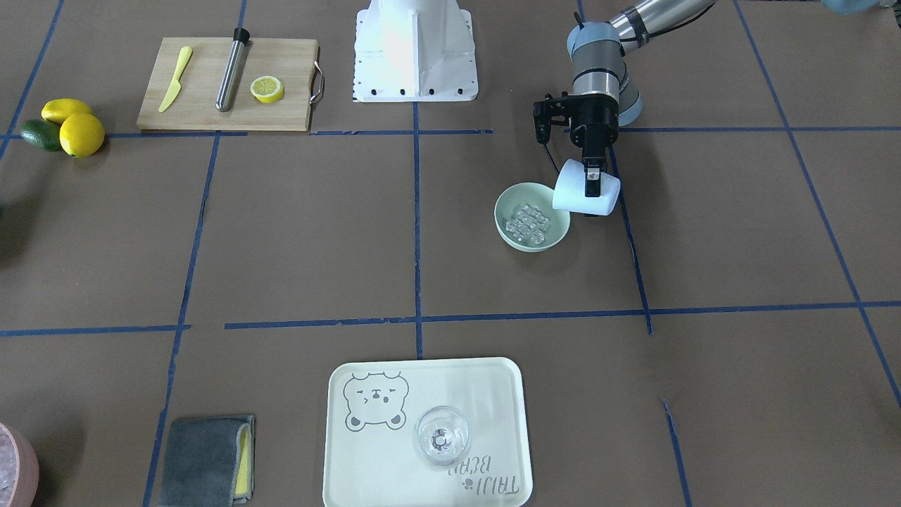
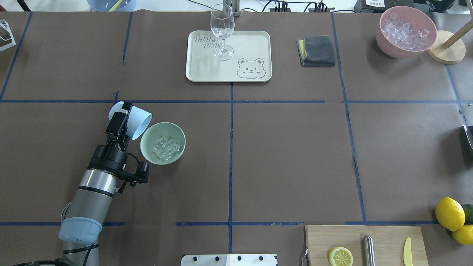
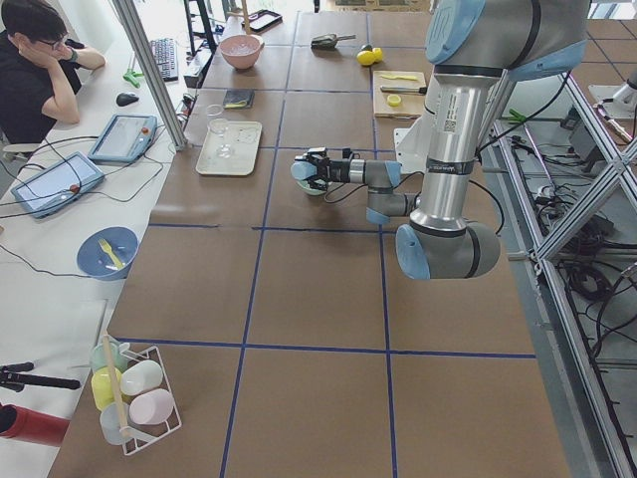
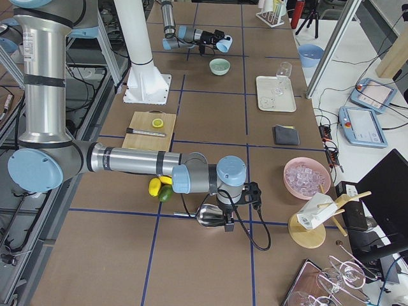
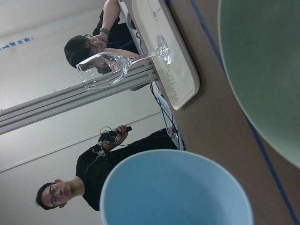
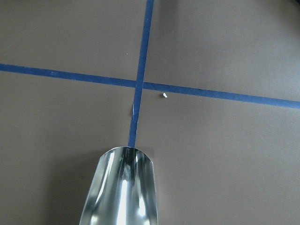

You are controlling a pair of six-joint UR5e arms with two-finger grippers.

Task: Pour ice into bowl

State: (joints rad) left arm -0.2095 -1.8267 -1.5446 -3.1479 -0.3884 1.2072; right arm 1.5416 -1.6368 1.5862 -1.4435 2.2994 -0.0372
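My left gripper (image 1: 593, 184) is shut on the light blue cup (image 1: 584, 196) and holds it tipped on its side, mouth toward the bowl. The pale mint-green bowl (image 1: 508, 203) stands on the table right beside the cup's mouth. Several clear ice cubes (image 1: 528, 224) lie in the bowl. In the overhead view the gripper (image 2: 123, 111), cup (image 2: 139, 120), bowl (image 2: 174, 130) and ice (image 2: 166, 147) stand the same way. My right gripper (image 4: 228, 220) is far off at the table's right end, open above a metal scoop (image 6: 122, 187).
A cream tray (image 2: 251, 48) with a wine glass (image 2: 222, 31) stands at the far middle. A grey cloth (image 2: 317, 50) and a pink container of ice (image 2: 405, 31) are at the far right. A cutting board (image 2: 384, 236) and lemons (image 2: 449, 213) are near right.
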